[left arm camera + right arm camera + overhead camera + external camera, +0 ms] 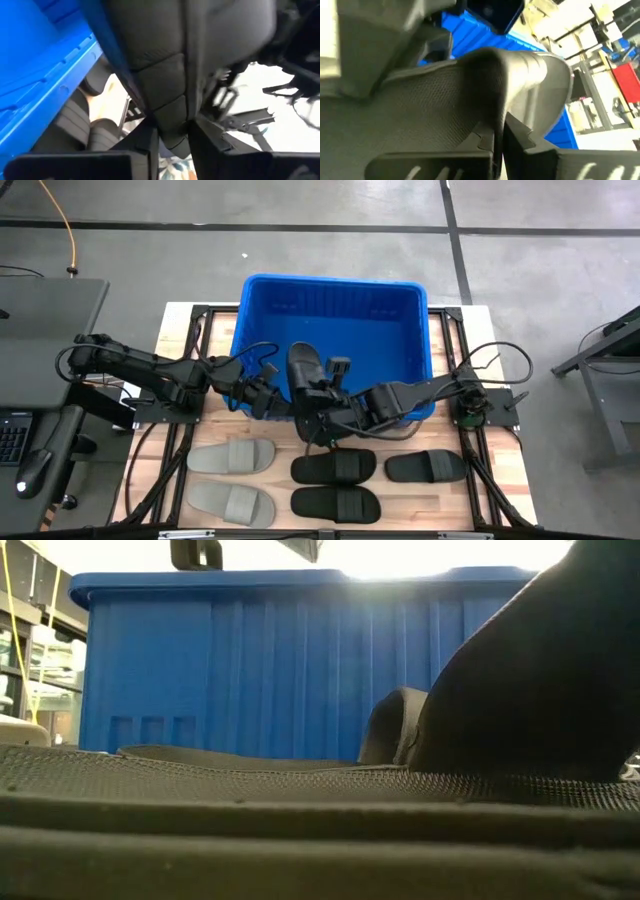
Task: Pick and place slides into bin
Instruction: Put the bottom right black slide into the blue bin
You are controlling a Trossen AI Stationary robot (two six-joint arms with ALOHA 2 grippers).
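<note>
A black slide [303, 368] is held up at the near wall of the blue bin [400, 310], with its far end over the bin's inside. My left gripper [270, 398] comes from the left and my right gripper [322, 408] from the right. Only the right is shut on this slide's near part; the left is still part open around it. Two grey slides [232, 457] [232, 502] and three black slides [335, 467] [335, 502] [425, 467] lie flat on the table in front of the bin. In the low view one black slide [300, 820] fills the foreground. My left gripper [172, 145] has the slide's narrow edge [175, 131] between its two fingers, not yet closed on it, coming level from the table's left. The slide's ribbed underside [165, 75] rises away from the fingers, clear of the table. My right gripper [499, 145] pinches the edge of the strap between its two fingers, coming from the table's right. The slide stands up from the fingers, tilted toward the bin, clear of the table.
The bin's near rim [330, 412] runs just under both grippers. The wooden table [490, 510] has free room at its right front. A dark desk [50, 330] with a keyboard stands left of the table.
</note>
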